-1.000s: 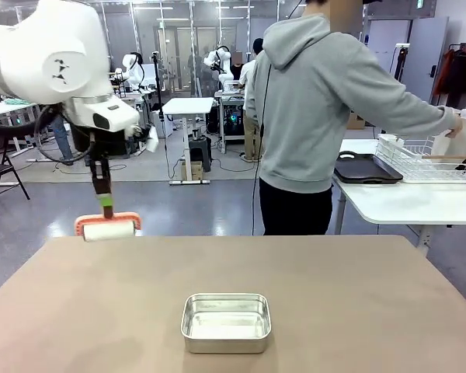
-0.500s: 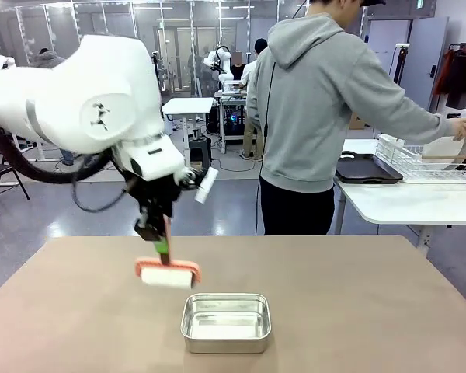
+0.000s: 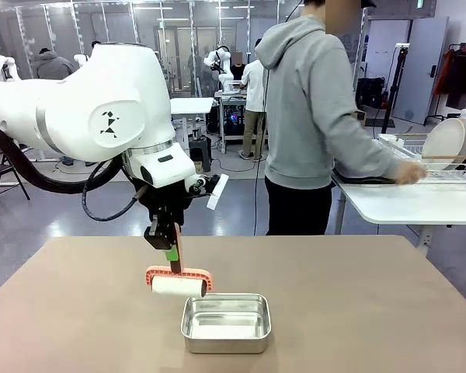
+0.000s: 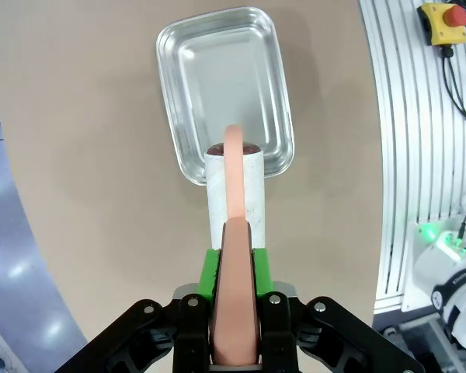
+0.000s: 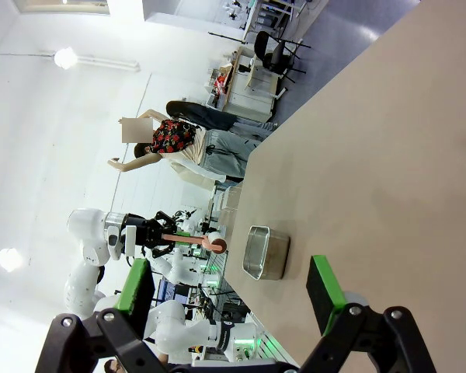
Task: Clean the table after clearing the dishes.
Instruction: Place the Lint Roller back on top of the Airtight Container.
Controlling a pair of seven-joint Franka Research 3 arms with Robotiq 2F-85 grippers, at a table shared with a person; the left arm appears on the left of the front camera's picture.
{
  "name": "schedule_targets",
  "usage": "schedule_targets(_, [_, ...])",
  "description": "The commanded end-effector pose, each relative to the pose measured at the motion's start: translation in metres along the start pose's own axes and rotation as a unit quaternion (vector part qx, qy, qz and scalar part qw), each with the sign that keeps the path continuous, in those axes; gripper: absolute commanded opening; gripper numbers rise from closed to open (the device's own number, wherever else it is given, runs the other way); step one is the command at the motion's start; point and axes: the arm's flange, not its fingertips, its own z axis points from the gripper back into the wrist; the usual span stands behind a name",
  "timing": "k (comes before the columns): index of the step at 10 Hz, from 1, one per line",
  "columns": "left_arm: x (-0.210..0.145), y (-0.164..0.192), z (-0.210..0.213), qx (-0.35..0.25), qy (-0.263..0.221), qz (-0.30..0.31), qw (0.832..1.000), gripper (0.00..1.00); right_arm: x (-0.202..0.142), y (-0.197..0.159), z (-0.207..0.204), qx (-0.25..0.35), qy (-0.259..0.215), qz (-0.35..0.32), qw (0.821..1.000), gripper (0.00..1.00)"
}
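The table (image 3: pixel 357 303) was the biggest thing in the scene, its plain tan top stretching across the front view, and everything else is placed against it here. Behind its far edge stood a person (image 3: pixel 311 116) in a grey hooded top, turned away toward a white side table (image 3: pixel 404 203) off the table's far right corner, one hand (image 3: pixel 410 172) reaching to a wire rack (image 3: pixel 419 159) there. A white plate (image 3: pixel 444 143) stood on edge in that rack, well apart from the table.

The left arm (image 3: pixel 85 109) came in over the table's left half. Its left gripper (image 3: pixel 173 250) pointed down, its jaws clamped tight on the salmon-pink handle of a roller (image 3: pixel 179 284) with a white drum. In the left wrist view the green pads (image 4: pixel 210 270) pressed both sides of that handle, and the drum's far end overlapped the rim of the pan.

A small steel pan (image 3: pixel 226 322) sat on the table near its front middle, just right of the roller.

The right gripper (image 5: pixel 229 291) hung above the table's right side, its jaws spread wide with nothing between them.
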Motion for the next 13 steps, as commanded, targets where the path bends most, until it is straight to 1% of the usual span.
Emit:
schedule_targets(1, [0.003, -0.002, 0.000, -0.001, -0.001, -0.003, 1.000, 0.21, 0.000, 0.005, 0.001, 0.001, -0.001, -0.007, 1.000, 1.00])
schedule_targets(2, [-0.003, 0.017, -0.010, -0.044, -0.034, 0.061, 0.997, 0.21, 0.000, 0.005, 0.001, 0.001, -0.001, -0.007, 1.000, 1.00])
schedule_targets(3, [0.012, 0.024, -0.018, -0.063, -0.041, 0.061, 0.995, 0.21, 0.000, 0.005, 0.001, 0.001, -0.001, -0.007, 1.000, 1.00])
schedule_targets(4, [0.020, 0.028, -0.022, -0.066, -0.030, 0.055, 0.996, 0.21, 0.000, 0.005, 0.001, 0.001, -0.001, -0.007, 1.000, 1.00])
schedule_targets(5, [0.027, 0.032, -0.021, -0.072, -0.050, 0.064, 0.994, 0.21, 0.000, 0.005, 0.001, 0.001, -0.001, -0.007, 1.000, 1.00])
schedule_targets(6, [0.035, 0.036, -0.027, -0.078, -0.047, 0.068, 0.994, 0.21, 0.000, 0.005, 0.001, 0.001, -0.001, -0.007, 1.000, 1.00])
schedule_targets(7, [0.044, 0.041, -0.037, -0.107, -0.056, 0.055, 0.991, 0.21, 0.000, 0.005, 0.001, 0.001, -0.001, -0.007, 1.000, 1.00])
schedule_targets(8, [0.049, 0.049, -0.044, -0.115, -0.057, 0.055, 0.990, 0.21, 0.000, 0.005, 0.001, 0.001, -0.001, -0.007, 1.000, 1.00])
schedule_targets(10, [0.060, 0.065, -0.058, -0.124, -0.044, 0.052, 0.990, 0.21, 0.000, 0.005, 0.001, 0.001, -0.001, -0.007, 1.000, 1.00])
schedule_targets(12, [0.062, 0.077, -0.075, -0.133, -0.042, 0.049, 0.989, 0.21, 0.000, 0.005, 0.001, 0.001, -0.001, -0.007, 1.000, 1.00])
schedule_targets(13, [0.063, 0.082, -0.083, -0.130, -0.028, 0.050, 0.990, 0.21, 0.000, 0.005, 0.001, 0.001, -0.001, -0.007, 1.000, 1.00])
